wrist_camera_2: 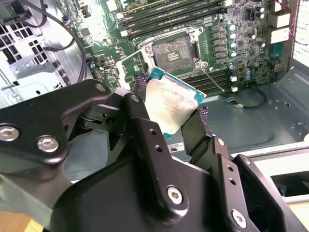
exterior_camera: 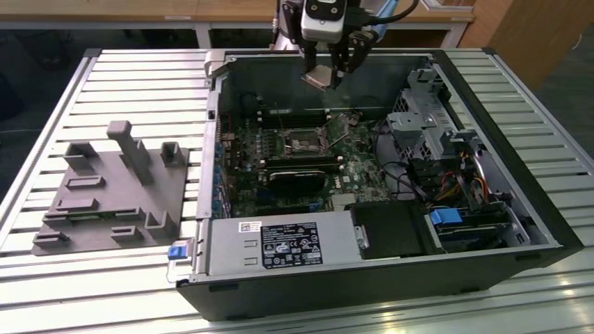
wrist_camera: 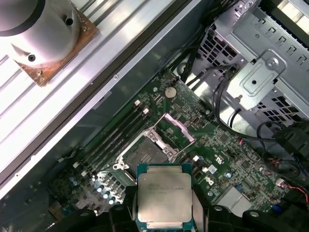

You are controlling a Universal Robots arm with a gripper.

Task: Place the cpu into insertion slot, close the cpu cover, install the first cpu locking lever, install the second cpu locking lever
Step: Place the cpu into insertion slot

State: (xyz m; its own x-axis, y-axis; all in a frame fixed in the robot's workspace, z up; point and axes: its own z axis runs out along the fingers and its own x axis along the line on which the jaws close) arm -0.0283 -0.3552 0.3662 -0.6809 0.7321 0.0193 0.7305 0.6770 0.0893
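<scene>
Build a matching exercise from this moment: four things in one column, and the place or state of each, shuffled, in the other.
Things:
1. cpu
2. insertion slot
3. cpu cover
4. grey fixture block

Places or states:
A. swung up, standing open
B. resting on the slatted table, at the exterior view's left
C. clamped in the gripper, over the computer case
D. uncovered and empty, on the green motherboard

Pairs: 1-C, 2-D, 3-A, 4-B
</scene>
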